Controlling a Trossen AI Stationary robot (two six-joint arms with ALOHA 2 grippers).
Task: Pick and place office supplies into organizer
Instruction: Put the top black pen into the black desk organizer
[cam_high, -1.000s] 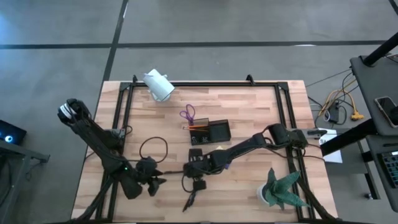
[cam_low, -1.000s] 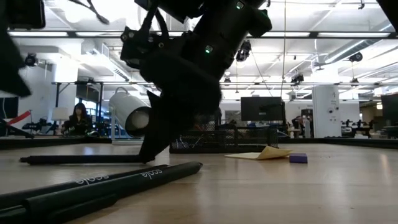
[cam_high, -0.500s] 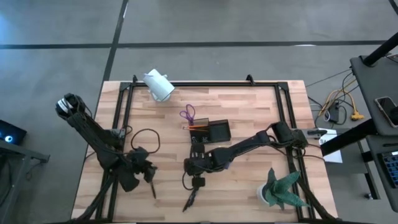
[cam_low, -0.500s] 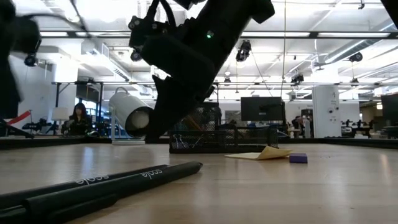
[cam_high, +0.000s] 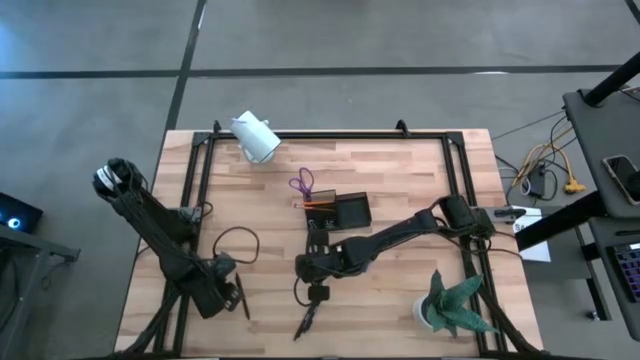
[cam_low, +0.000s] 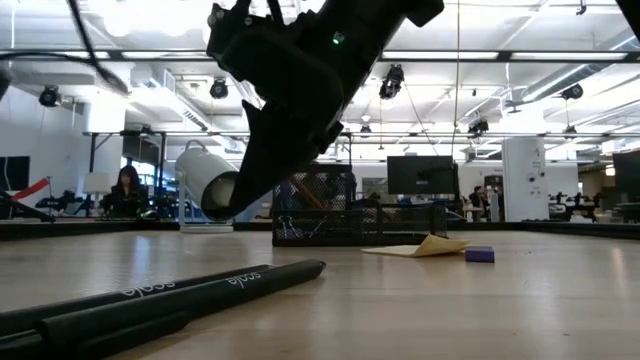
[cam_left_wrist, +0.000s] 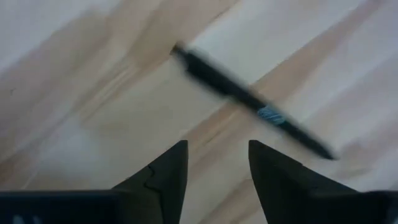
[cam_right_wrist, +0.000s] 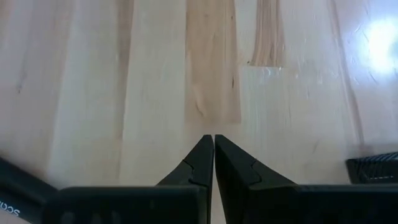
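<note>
Pale butcher-block wood forms the table (cam_high: 400, 170), bordered by black frame rails (cam_high: 330, 134), with grey floor around it.

Near the table's front left corner, the left gripper (cam_high: 232, 292) hangs low over the wood, its two fingers (cam_left_wrist: 166, 171) spread apart with nothing between them. A black pen (cam_left_wrist: 252, 102) lies flat on the wood just beyond the fingertips, slanted across the boards and untouched; from above it shows as a thin dark line (cam_high: 243, 297) beside the gripper.

At the back left edge a white cylindrical lamp stands tilted on its base.

Around the middle of the table sit the purple-handled scissors (cam_high: 301, 183), and just beside them toward the front is the organizer (cam_high: 338, 212), a dark box with an orange pencil (cam_high: 322, 203) along its rear left side.

In front of the organizer, the right gripper (cam_high: 317, 266) points down at bare wood, its fingers (cam_right_wrist: 198, 163) pressed together and holding nothing. Two more black pens (cam_high: 307, 320) lie close to the front edge; the low view shows them in the foreground (cam_low: 180, 295). That view also shows a yellow sticky-note pad (cam_low: 418, 247) and a small purple piece (cam_low: 479, 254) on the wood.

A green plant (cam_high: 452, 305) stands at the front right corner.
</note>
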